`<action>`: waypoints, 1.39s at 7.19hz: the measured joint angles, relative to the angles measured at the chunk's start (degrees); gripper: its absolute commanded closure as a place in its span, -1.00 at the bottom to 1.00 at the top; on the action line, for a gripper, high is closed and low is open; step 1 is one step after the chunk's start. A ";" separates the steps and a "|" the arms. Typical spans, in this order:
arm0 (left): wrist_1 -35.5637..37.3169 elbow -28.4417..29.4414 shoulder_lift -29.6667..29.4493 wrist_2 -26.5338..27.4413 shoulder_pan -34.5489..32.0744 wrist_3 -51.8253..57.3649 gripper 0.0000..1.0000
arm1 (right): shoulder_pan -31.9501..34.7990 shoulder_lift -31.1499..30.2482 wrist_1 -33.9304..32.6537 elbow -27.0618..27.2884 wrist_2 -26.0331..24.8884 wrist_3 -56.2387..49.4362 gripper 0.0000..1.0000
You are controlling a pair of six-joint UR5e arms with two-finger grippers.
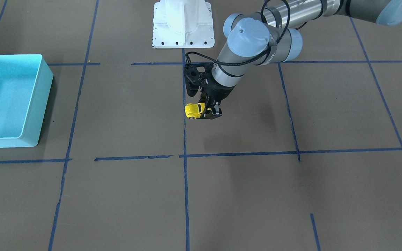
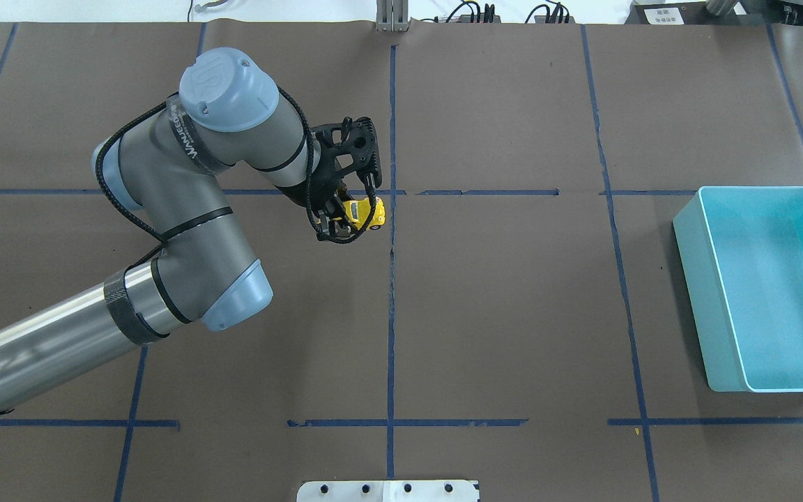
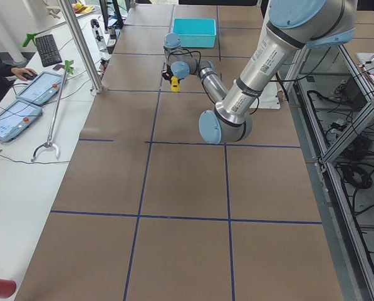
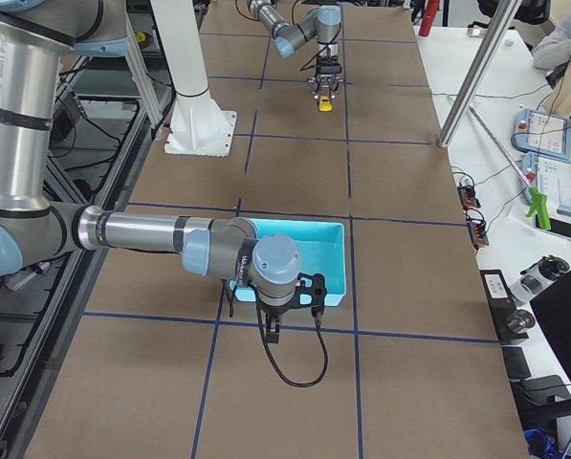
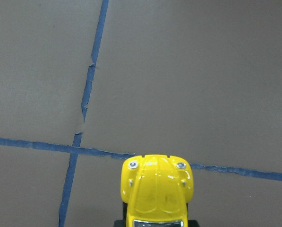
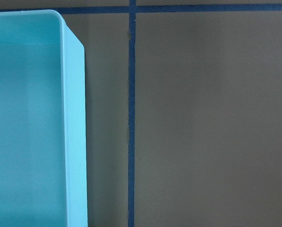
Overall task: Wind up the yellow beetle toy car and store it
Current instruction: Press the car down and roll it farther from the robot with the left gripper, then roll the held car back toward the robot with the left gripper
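Camera across the table: I see the left claw (image 1: 210, 112) pinching the yellow toy car (image 1: 194, 110) by its rear half, with the nose jutting out beside a blue tape line (image 1: 185, 139). The car hangs over the middle of the table (image 1: 124, 115), and a faint shadow lies apart from it. The turquoise bin (image 1: 37, 104) stands well apart at the left edge, and the white robot base (image 1: 183, 24) is at the top of this view.

Overhead camera: the left claw (image 2: 346, 217) grips the toy car (image 2: 365, 213) just beside the centre tape line. The bin (image 2: 712, 307) sits well apart on the robot's right.

Left side camera: the toy car (image 3: 173, 80) shows as a small yellow spot under the near arm's wrist, short of the bin (image 3: 195, 25).

Right side camera: the right claw (image 4: 274, 330) hangs at the near wall of the bin (image 4: 338, 263). I cannot tell whether it is spread or pressed together. The toy car (image 4: 323, 103) is far up the table.

Left wrist camera: the toy car (image 5: 157, 189) fills the lower edge, hood and headlights facing away, over a tape crossing.

Right wrist camera: I see only the bin rim (image 6: 74, 118) and a tape line (image 6: 131, 118); no fingers are in view
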 measured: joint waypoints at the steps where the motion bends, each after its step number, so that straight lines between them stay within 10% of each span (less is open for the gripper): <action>1: -0.40 -0.15 0.55 0.01 0.45 -0.10 1.00 | 0.00 0.00 -0.01 -0.02 -0.02 0.00 -1.00; 10: -3.98 1.03 0.63 8.39 8.13 8.36 1.00 | 0.00 0.00 0.01 -0.03 -0.17 0.00 -1.00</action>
